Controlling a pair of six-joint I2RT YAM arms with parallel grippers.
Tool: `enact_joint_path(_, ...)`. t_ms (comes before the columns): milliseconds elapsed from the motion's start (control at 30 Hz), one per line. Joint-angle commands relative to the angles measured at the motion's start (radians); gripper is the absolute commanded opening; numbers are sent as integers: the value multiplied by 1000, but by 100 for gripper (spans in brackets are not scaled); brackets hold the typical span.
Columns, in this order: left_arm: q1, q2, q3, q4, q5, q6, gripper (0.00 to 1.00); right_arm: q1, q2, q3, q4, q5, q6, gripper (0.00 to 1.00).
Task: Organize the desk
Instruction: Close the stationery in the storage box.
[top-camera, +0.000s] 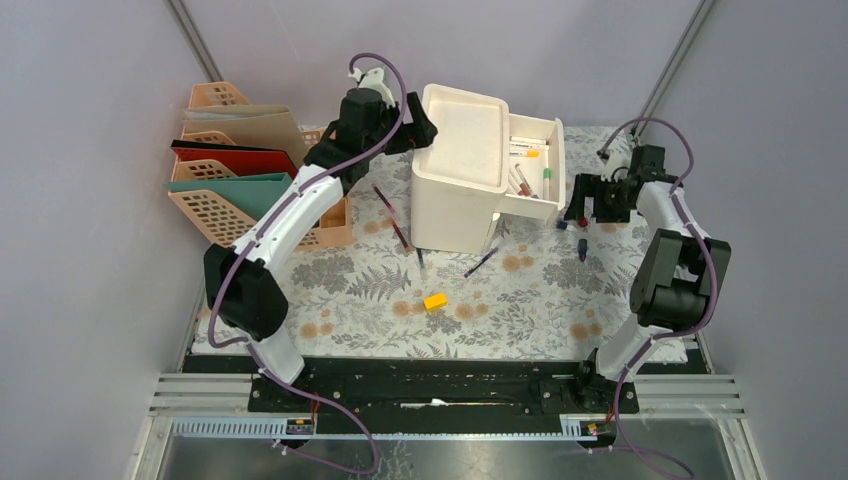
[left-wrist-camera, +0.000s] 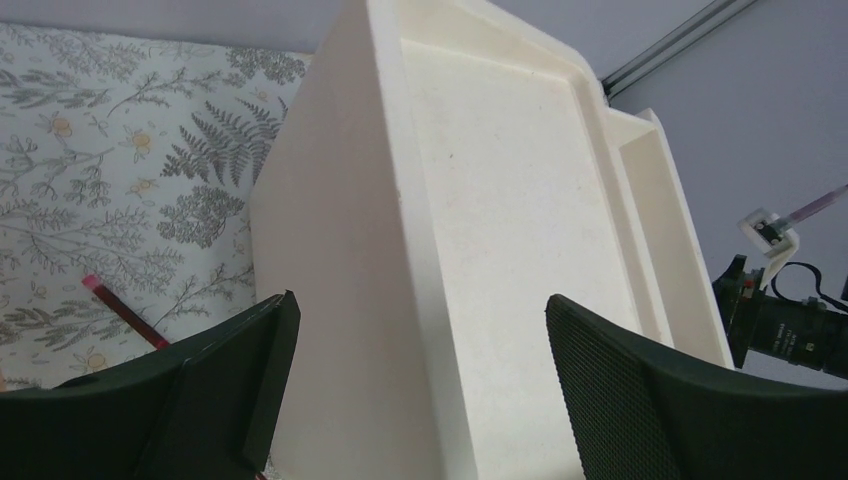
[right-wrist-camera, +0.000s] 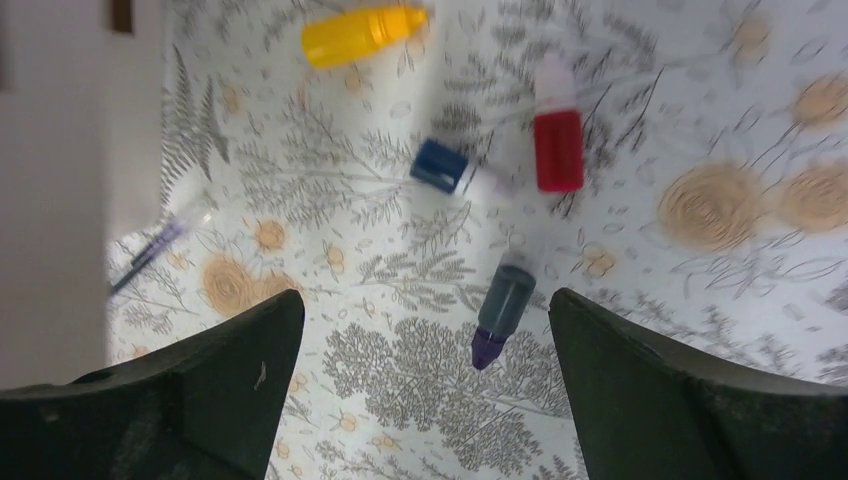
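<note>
Across the middle of the scene spreads the desk (top-camera: 360, 290), a flat top in pale fern-printed cloth. At its far centre stands a tall cream plastic box (top-camera: 460, 170). The left gripper (left-wrist-camera: 417, 310) hovers at the box's upper left edge, jaws wide and empty. To the right, the right gripper (right-wrist-camera: 425, 300) hangs above the cloth, jaws wide and empty, over a small yellow bottle (right-wrist-camera: 365, 33), a red bottle (right-wrist-camera: 558, 150) and a dark teal bottle (right-wrist-camera: 503, 305).

My right gripper (right-wrist-camera: 422, 300) gapes, nothing held. Small dark teal plastic bottle with purple tip (right-wrist-camera: 502, 312) lies on fern-print cloth desk (right-wrist-camera: 640, 260), between my fingers (right-wrist-camera: 200, 400). Above it: blue-capped pale bottle (right-wrist-camera: 445, 165), red bottle with white cap (right-wrist-camera: 558, 140); farther up, yellow bottle (right-wrist-camera: 365, 32). Left of it: purple pen (right-wrist-camera: 150, 250) beside white box wall (right-wrist-camera: 50, 150).
</note>
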Motion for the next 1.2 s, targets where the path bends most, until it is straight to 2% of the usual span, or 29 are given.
enact_joint_path(0, -9, 53, 136, -10, 9, 28, 95, -5, -38, 102, -12, -69, -7, 99)
enact_joint_path(100, -21, 128, 261, -116, -24, 48, 86, -3, -26, 111, -11, -99, 22, 98)
enact_joint_path(233, -53, 216, 419, -281, -143, 88, 81, -3, -29, 109, -3, -108, 36, 98)
enact_joint_path(400, -88, 277, 515, -375, -213, 142, 69, -3, -32, 152, 0, -92, 55, 99)
enact_joint_path(433, -95, 281, 521, -376, -223, 153, 65, -4, -31, 167, 0, -86, 66, 99)
enact_joint_path(700, -105, 313, 579, -375, -235, 185, 10, -3, 22, 260, 6, -120, 148, 98)
enact_joint_path(767, -106, 325, 608, -372, -240, 190, 2, -3, 34, 265, 5, -127, 156, 98)
enact_joint_path(967, -104, 361, 692, -304, -239, 226, 0, -4, 72, 268, 19, -199, 232, 98)
enact_joint_path(1167, -98, 386, 722, -206, -222, 227, 0, 6, 76, 208, 87, -233, 390, 92)
